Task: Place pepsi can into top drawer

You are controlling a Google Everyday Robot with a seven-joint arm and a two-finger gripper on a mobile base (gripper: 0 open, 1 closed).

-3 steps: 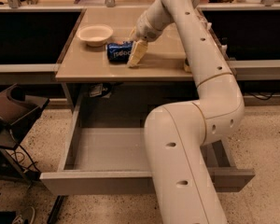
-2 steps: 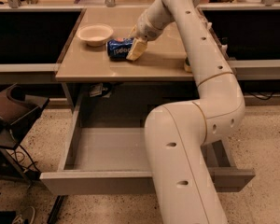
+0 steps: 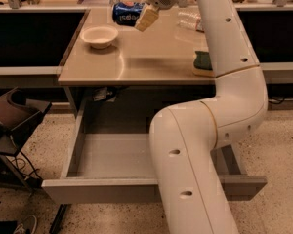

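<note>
Aloft, gripper [image 3: 145,19] with pepsi can [image 3: 126,12] over table [image 3: 151,62]

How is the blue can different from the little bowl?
The pepsi can is blue with white letters; the bowl is plain cream. The pepsi can lies on its side; the bowl sits upright. The gripper is right at the pepsi can, near the table's far edge; nothing touches the bowl. Neither is in the open top drawer.

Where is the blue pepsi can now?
In the camera view, top centre-left: the blue aluminium pepsi can lies sideways in the gripper, beyond the white round bowl.
</note>
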